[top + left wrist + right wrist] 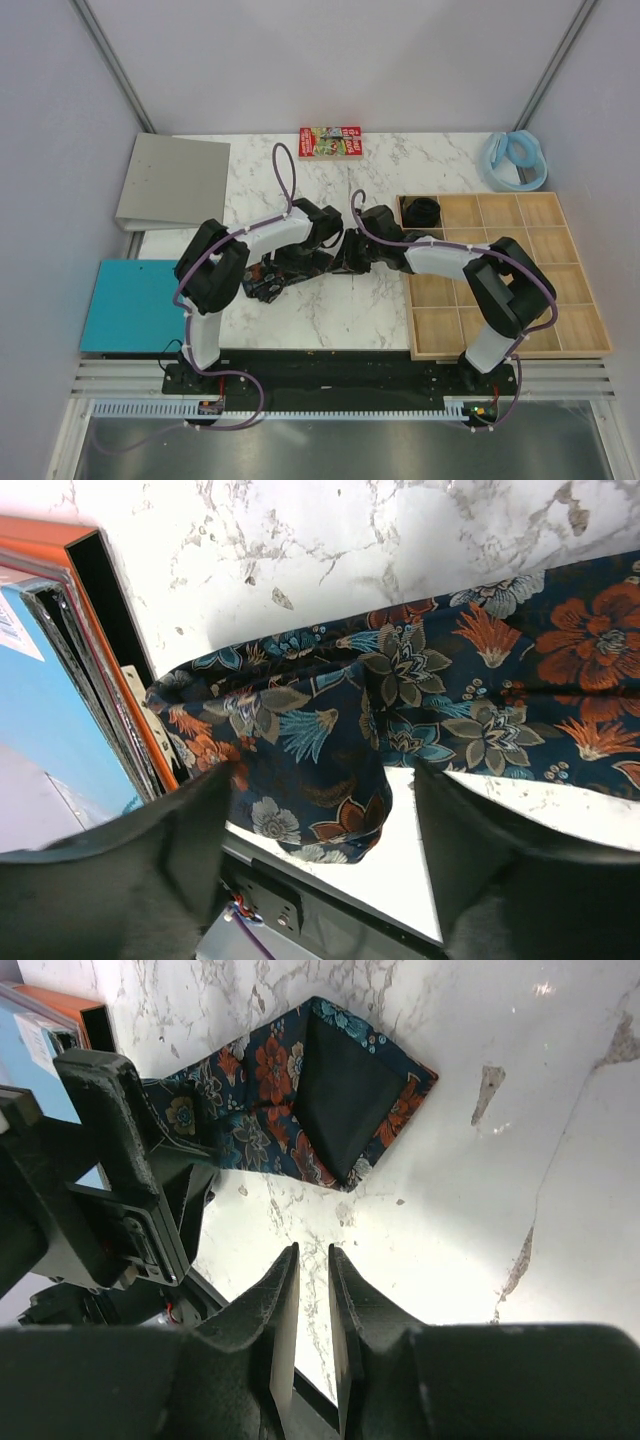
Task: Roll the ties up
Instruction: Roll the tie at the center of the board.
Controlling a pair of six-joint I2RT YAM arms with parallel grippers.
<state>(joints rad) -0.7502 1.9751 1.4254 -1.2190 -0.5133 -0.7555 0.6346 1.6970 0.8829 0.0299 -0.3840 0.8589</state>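
Note:
A dark floral tie [400,695] lies flat across the marble table [330,310] between my two arms, and it also shows in the top view [275,280]. My left gripper [322,770] is open wide and hovers over the tie, with a folded edge of the tie between its fingers, which do not grip it. The tie's pointed wide end [340,1100] lies ahead of my right gripper [313,1250]. The right gripper is empty, with its jaws almost together over bare table. A rolled tie [422,211] sits in a back-left compartment of the wooden tray [580,300].
An orange-edged box [85,630] lies just left of the tie. A red printed box [330,141] and a pale blue ring [515,160] are at the back. A grey binder [175,180] and a teal board [130,305] lie at the left.

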